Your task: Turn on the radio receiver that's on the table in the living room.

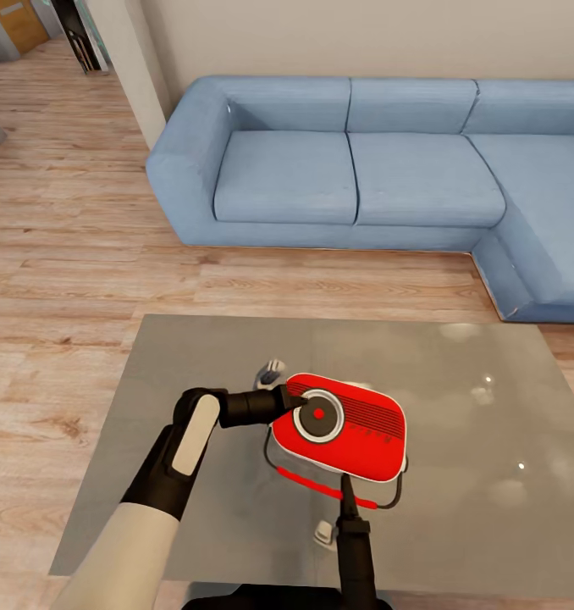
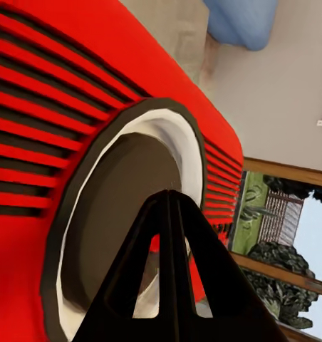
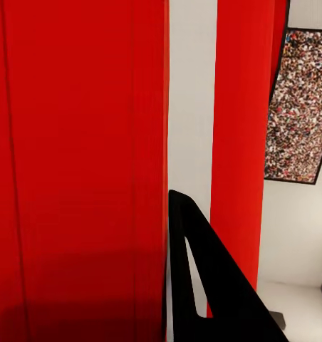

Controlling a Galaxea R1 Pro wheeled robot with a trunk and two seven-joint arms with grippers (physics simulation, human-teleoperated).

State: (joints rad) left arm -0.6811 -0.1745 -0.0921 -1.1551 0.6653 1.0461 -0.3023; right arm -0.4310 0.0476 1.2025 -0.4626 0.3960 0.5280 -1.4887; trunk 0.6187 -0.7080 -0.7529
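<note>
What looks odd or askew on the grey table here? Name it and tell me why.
The radio receiver sits tilted, raised off the table rather than flat. The right gripper is at the lower edge of its body, and the left gripper presses at its round dial, whose centre dot shows red.

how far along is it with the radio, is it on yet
Done: the robot is at the table, and the radio is lifted, tilted face-up, with the right gripper at the lower edge of its body. In hand: the left gripper, fingers together, touches the dial's rim. Left: confirming the switch; the dial's centre dot looks red, so I can't call it on.
</note>
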